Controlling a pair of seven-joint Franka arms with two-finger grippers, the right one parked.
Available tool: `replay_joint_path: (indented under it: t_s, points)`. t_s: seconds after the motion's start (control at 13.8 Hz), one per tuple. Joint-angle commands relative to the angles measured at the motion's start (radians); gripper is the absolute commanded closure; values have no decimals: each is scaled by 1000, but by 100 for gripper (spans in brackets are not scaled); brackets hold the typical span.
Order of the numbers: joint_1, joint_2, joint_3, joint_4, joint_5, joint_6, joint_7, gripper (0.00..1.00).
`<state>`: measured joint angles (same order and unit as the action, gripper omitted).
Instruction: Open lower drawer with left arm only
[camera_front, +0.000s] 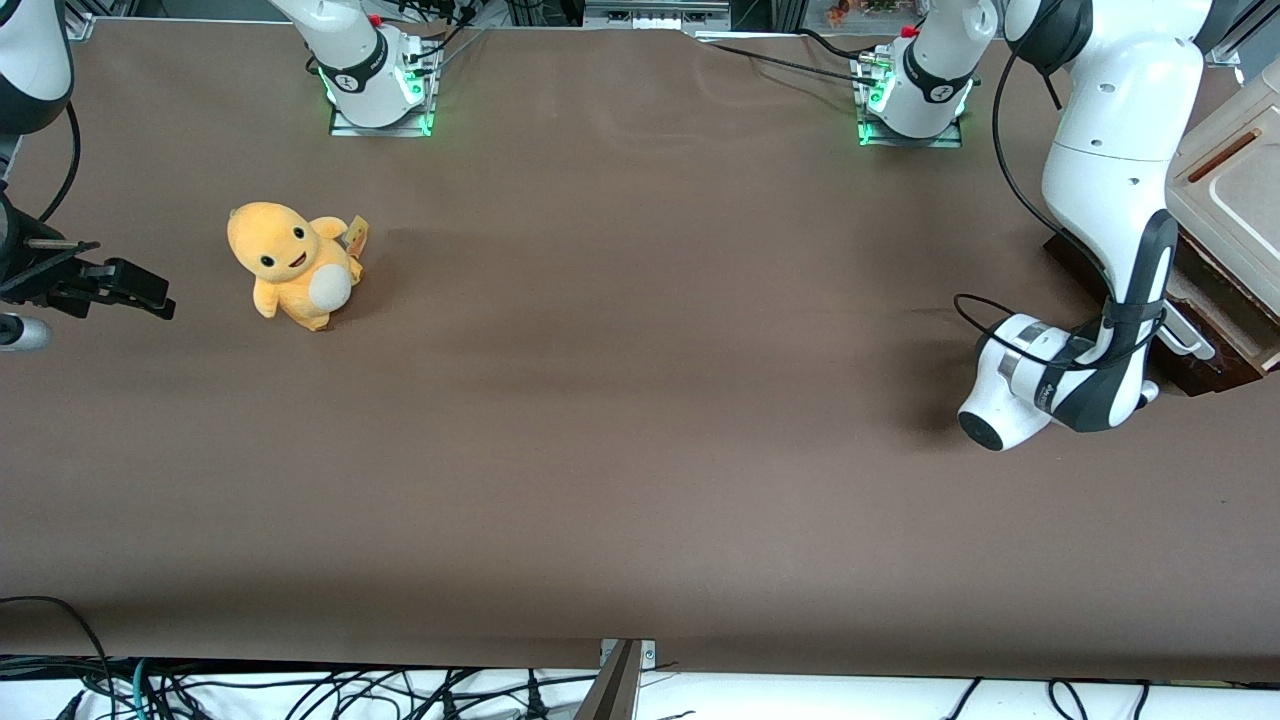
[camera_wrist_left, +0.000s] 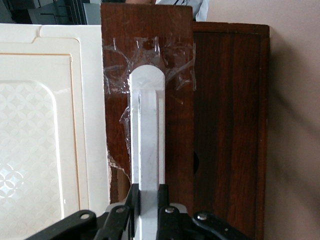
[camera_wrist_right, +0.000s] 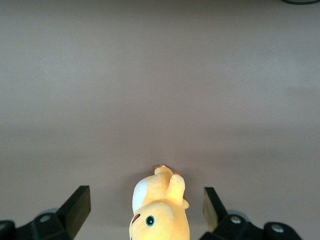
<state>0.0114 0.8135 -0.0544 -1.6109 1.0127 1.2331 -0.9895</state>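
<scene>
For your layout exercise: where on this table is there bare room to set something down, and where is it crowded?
Bare: the brown table between the plush toy and the left arm. Crowded: the working arm's end, where the gripper clamps the lower drawer handle.

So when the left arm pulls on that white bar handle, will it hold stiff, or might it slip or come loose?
The handle looks like a rigid bar, so it probably won't flex. Clear tape spreads around its end on the lower drawer, hinting at a weak mount that could shift under a hard pull. Its surface seems smooth, so the gripper, jaws closed on it, might slide along it.
</scene>
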Motion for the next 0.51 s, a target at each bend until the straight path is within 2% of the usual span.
replay_joint_path:
  t_s: [0.0, 0.44]
  points:
    - [-17, 7, 4, 23, 24, -18, 20, 98]
    - [-18, 7, 4, 23, 23, -17, 22, 98]
